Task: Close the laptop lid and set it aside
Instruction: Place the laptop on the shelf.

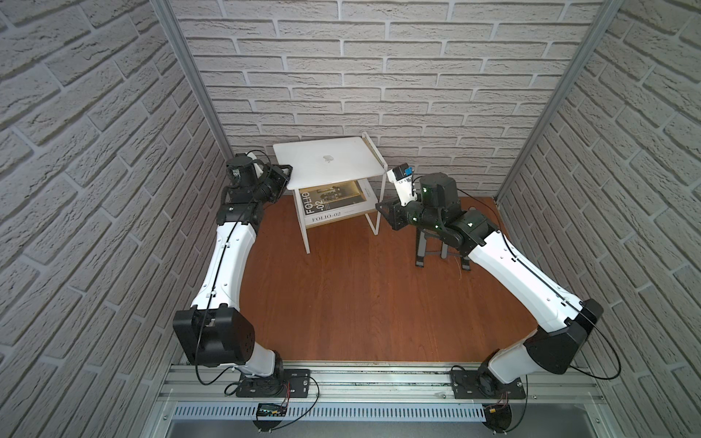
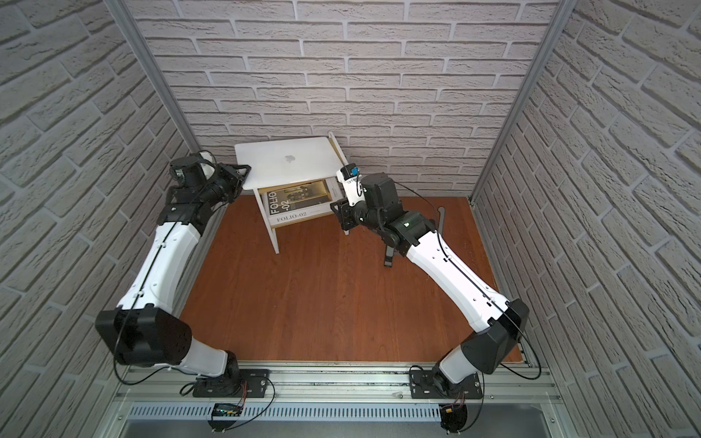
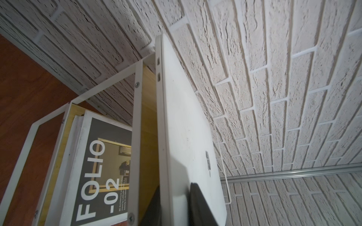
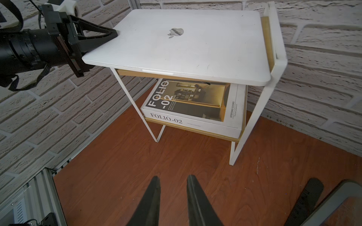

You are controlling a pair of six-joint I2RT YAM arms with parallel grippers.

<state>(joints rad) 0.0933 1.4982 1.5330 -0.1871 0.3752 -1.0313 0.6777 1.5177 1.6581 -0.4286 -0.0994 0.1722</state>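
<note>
The silver-white laptop (image 1: pixel 326 163) (image 2: pixel 288 161) lies flat on top of a small white shelf stand (image 1: pixel 305 235) by the back wall. The laptop lid (image 4: pixel 215 39) is down, its apple logo facing up. My left gripper (image 1: pixel 286 170) (image 2: pixel 244 168) (image 3: pixel 174 195) is shut on the laptop's left edge, one finger (image 4: pixel 105 35) on the lid and the other under the base. Right of the stand, my right gripper (image 1: pixel 379 206) (image 2: pixel 333 206) (image 4: pixel 173 179) hangs over the wooden floor, apart from the laptop. It stands open with nothing between its fingers.
A white "FOLIO-02" book (image 1: pixel 330 204) (image 4: pixel 195 109) lies on the stand's lower shelf. A dark grey folding stand (image 1: pixel 436 250) stands on the floor under my right arm. Brick walls close in the back and both sides, with wooden floor (image 1: pixel 360 295) in front.
</note>
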